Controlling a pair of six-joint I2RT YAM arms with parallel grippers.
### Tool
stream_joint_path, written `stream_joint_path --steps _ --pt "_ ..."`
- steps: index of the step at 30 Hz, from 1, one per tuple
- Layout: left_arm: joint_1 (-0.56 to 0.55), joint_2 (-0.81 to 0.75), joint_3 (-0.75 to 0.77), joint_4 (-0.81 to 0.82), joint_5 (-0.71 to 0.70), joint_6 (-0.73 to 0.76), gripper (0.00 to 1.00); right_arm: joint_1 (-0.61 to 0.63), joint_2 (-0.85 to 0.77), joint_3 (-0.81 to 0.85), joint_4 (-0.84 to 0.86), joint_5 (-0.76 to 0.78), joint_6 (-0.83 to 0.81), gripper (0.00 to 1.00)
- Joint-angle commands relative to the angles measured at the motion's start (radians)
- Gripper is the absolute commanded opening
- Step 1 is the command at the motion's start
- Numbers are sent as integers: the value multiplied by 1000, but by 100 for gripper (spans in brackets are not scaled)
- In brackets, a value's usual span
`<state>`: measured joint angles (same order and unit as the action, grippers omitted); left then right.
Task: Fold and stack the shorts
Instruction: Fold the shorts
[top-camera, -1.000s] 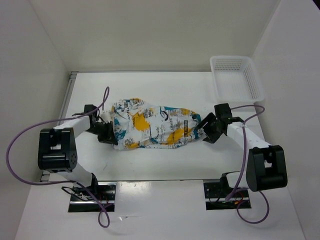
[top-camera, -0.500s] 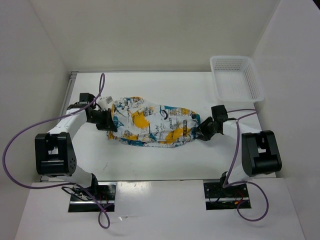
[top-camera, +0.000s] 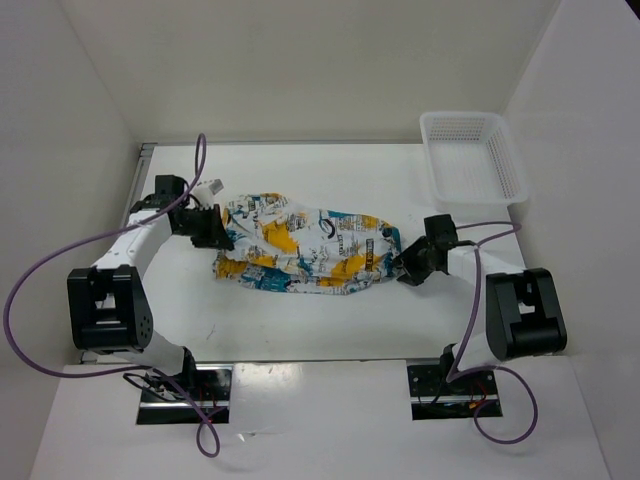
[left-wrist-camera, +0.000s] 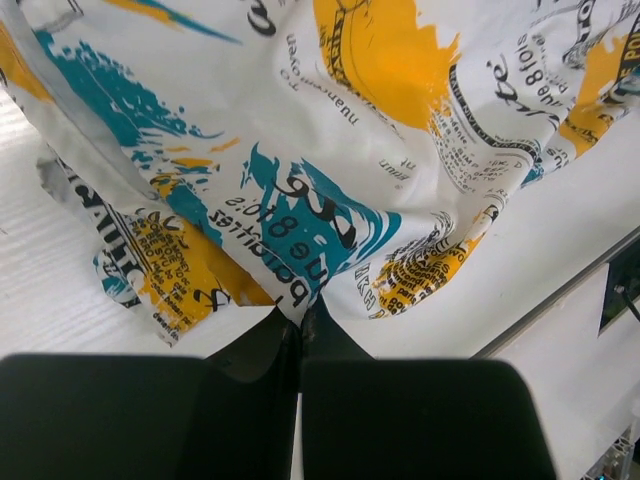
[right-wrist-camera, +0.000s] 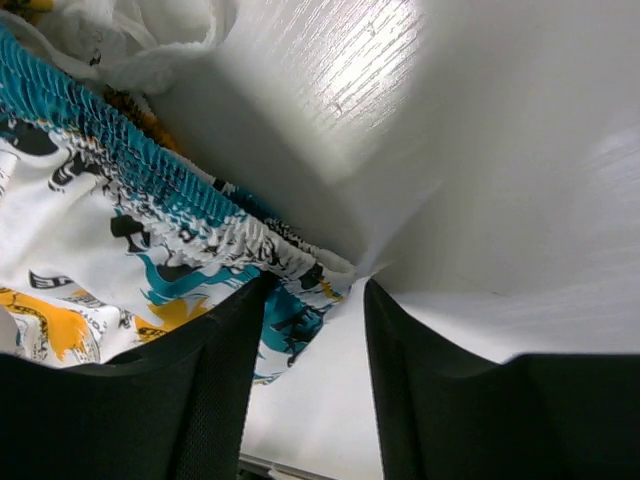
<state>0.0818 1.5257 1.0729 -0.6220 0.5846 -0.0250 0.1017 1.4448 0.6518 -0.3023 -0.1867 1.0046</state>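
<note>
1. The shorts (top-camera: 305, 255) lie on the bench (top-camera: 330, 180), spread long between the two pairs of jaws, with one end at each of them.
2. The left jaws are closed on the shorts. In the left wrist view the two dark fingers (left-wrist-camera: 250, 370) meet, and a fold of the printed cloth (left-wrist-camera: 330, 150) is pinched between their tips.
3. From this pinch the cloth fans out ahead of the left jaws. It looks lifted a little off the bench there, and a loose flap hangs to one side.
4. The right jaws are open. In the right wrist view their fingers (right-wrist-camera: 220, 380) stand apart with bare bench (right-wrist-camera: 480, 150) showing in the gap.
5. The teal gathered waistband (right-wrist-camera: 150, 190) of the shorts (right-wrist-camera: 120, 240) runs ahead of the right jaws. Its corner reaches just into the gap, touching or nearly touching one finger, and the cloth runs past the other finger.
6. More crumpled white cloth lies farther ahead of the right jaws, beyond the waistband.
7. A white mesh basket (top-camera: 472, 155) stands at the far side of the bench, well beyond the right jaws and apart from the shorts.
</note>
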Motion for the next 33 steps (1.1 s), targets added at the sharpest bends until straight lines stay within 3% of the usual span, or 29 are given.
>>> stream_joint_path --steps 1,3,6,7,8,9,18,23,33 --pt "1 -22 44 19 41 25 0 -7 32 -12 58 27 6 49" --pt "1 -22 55 28 41 25 0 3 51 12 58 36 6 47" --pt "1 -22 64 28 50 25 0 15 65 23 58 59 17 30" --pt "1 -22 64 28 50 25 0 15 65 23 58 70 17 22" --pt "1 -22 64 28 50 25 0 15 52 37 58 79 17 5" --pt "1 -22 76 28 50 25 0 15 39 49 58 79 3 0" --pt "22 92 277 71 50 25 0 15 -63 339 -93 60 -161 0" --pt "97 149 400 71 69 25 0 46 -40 465 -147 3 -227 0" --pt "233 77 259 61 124 25 0 170 3 370 -167 -7 -259 0"
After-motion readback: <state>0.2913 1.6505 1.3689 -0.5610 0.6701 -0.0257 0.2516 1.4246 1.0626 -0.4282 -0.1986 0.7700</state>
